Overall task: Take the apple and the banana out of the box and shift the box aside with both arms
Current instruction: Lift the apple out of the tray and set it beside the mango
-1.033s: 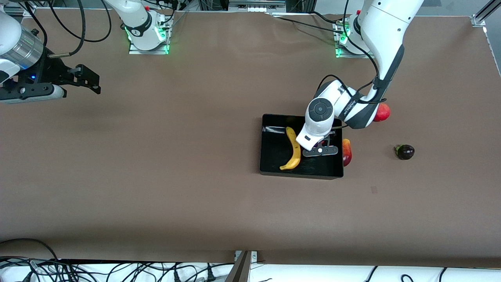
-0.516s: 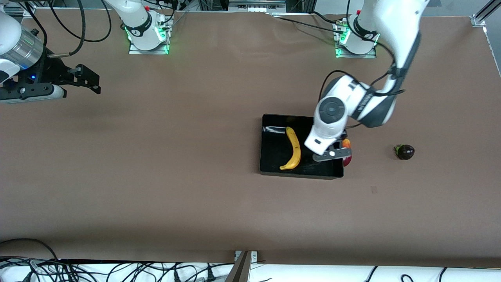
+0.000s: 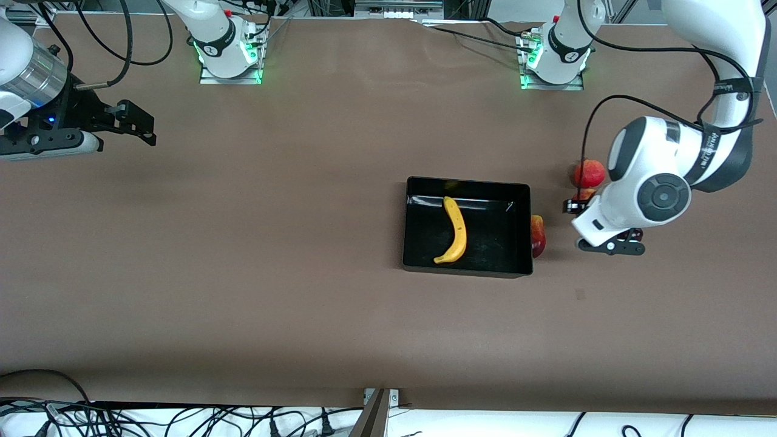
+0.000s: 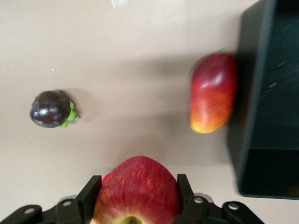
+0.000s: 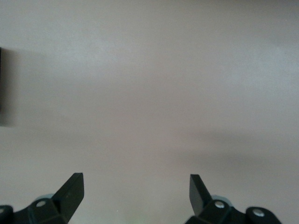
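Brown table (image 3: 273, 273) with black bin (image 3: 466, 269), mango (image 3: 538, 236), pomegranate (image 3: 589, 173), purple fruit (image 4: 50, 108).

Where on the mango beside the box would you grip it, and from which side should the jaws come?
Probably from above, jaws closing on the mango at its two ends. It lies flat with one long flank close against the box wall, leaving little room there for a finger; both ends stand free.

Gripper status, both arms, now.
Left gripper: closed on a red apple, above the table near the box.
Right gripper: open, empty, waiting over bare table.
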You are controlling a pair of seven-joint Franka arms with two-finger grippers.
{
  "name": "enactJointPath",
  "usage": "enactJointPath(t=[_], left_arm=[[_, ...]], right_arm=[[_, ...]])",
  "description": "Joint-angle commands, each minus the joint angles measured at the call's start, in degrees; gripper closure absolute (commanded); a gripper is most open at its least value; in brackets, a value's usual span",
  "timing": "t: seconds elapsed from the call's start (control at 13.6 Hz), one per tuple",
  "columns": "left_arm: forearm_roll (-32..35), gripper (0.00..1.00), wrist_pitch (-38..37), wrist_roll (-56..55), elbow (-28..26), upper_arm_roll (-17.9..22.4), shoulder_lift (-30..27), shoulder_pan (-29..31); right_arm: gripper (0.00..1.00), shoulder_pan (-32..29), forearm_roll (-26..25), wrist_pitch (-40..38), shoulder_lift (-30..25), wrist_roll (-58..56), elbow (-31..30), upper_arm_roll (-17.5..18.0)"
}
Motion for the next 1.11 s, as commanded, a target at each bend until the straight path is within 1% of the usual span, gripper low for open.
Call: enactJointPath(t=[0.0, 0.07, 0.15, 0.22, 0.37, 0.52, 0.59, 0.66, 0.74, 0.96, 1.03], left_arm=[[-1.2, 0.84, 16.4, 6.6, -17.4, -0.5, -5.8, 3.7], [-1.2, 0.83, 22.5, 6.6, -21.8, -0.5, -5.9, 3.8], [-1.2, 0.82, 26.5, 6.1, -24.4, -0.5, -5.9, 3.5], [-1.2, 0.79, 28.0, 6.2, -25.4, -0.5, -5.5, 3.7], [-1.2, 0.77, 28.2, 6.2, -25.4, -0.5, -4.8, 3.7], [-1.2, 0.65, 28.3, 6.1, -25.3, -0.5, -3.8, 3.5], [-1.2, 0.72, 28.5, 6.1, -25.3, -0.5, -3.7, 3.4], [-1.2, 0.83, 28.5, 5.9, -25.3, -1.0, -3.8, 3.1], [-1.3, 0.77, 28.6, 5.1, -25.2, -2.1, -3.7, 3.1], [-1.3, 0.74, 28.7, 4.7, -25.0, -3.6, -3.5, 3.0], [-1.2, 0.51, 28.7, 4.7, -24.9, -3.6, -3.0, 3.0]], right_arm=[[0.0, -0.3, -0.1, -0.2, 0.3, -1.0, 0.8, 0.2], [0.0, -0.3, -0.1, -0.2, 0.3, -1.0, 0.8, 0.1], [0.0, -0.3, -0.1, -0.2, 0.2, -1.0, 0.8, 0.1], [0.0, -0.3, -0.1, -0.2, 0.3, -1.0, 0.8, 0.1], [0.0, -0.3, -0.1, -0.2, 0.3, -1.0, 0.8, 0.1], [0.0, -0.3, -0.1, -0.2, 0.3, -1.0, 0.8, 0.1], [0.0, -0.3, -0.1, -0.2, 0.3, -1.0, 0.8, 0.1], [0.0, -0.3, -0.1, -0.2, 0.3, -1.0, 0.8, 0.1], [0.0, -0.3, -0.1, -0.2, 0.3, -1.0, 0.8, 0.1], [0.0, -0.3, -0.1, -0.2, 0.3, -1.0, 0.8, 0.1], [0.0, -0.3, -0.1, -0.2, 0.3, -1.0, 0.8, 0.1]])
